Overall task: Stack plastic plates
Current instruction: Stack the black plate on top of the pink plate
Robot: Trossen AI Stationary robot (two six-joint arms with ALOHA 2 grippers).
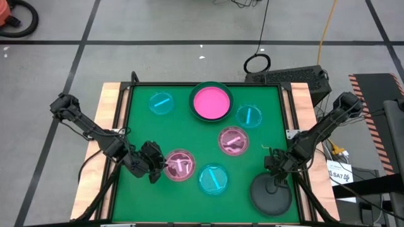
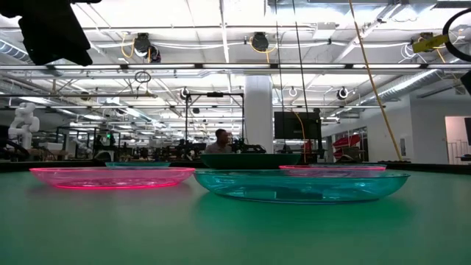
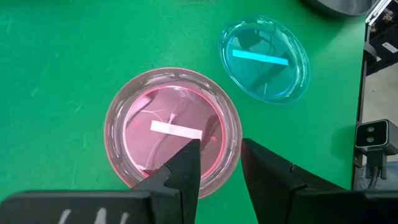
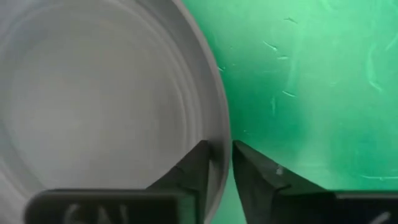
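Observation:
Several round plates lie flat on the green table (image 1: 139,139). A hot pink plate (image 1: 211,103) sits inside a dark green one (image 1: 219,86) at the far side. Translucent cyan plates (image 1: 161,103) (image 1: 249,116) (image 1: 213,178) and translucent pink plates (image 1: 233,140) (image 1: 179,165) are spread around. My left gripper (image 3: 219,155) is open, one finger over the bowl of the near pink plate (image 3: 171,127) and one outside its rim. My right gripper (image 4: 217,152) is closing on the dark grey plate (image 1: 270,194) at the near right corner. My right gripper has the rim (image 4: 219,134) of the dark grey plate between its two fingers, one finger (image 4: 198,158) inside the bowl and the other (image 4: 245,160) outside. It comes from above, pointing down, at the plate's far edge. Whether the plate is off the table does not show.
Wooden table borders (image 1: 108,101) run along the left and right sides. A black box and cables (image 1: 297,77) sit beyond the far right corner. Bare green surface lies at the near left of the table and between the plates. People and equipment show far off in the room.

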